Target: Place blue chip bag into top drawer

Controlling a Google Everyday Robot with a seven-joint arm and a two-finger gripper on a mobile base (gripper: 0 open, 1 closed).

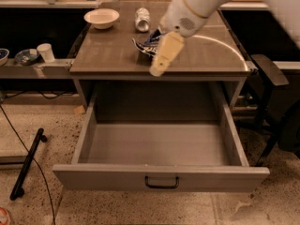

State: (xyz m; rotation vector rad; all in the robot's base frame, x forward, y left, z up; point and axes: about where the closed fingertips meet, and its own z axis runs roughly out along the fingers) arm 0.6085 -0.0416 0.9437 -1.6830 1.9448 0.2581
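gripper (pixel 161 60) hung over the blue chip bag (pixel 143 45) on the cabinet top (pixel 108 55); it was fully open.
risk: an off-centre descent could have pushed the crumpled bag toward the can (pixel 142 18), away from the open top drawer (pixel 117 177).

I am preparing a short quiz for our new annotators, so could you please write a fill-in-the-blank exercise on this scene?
1. The top drawer is pulled ___.
2. The blue chip bag lies on the tabletop, not yet in the ___.
3. The gripper hangs above the tabletop, partly hiding the ___ from view.
4. Left of the silver can stands a white ___.

Missing words: open; drawer; blue chip bag; bowl.
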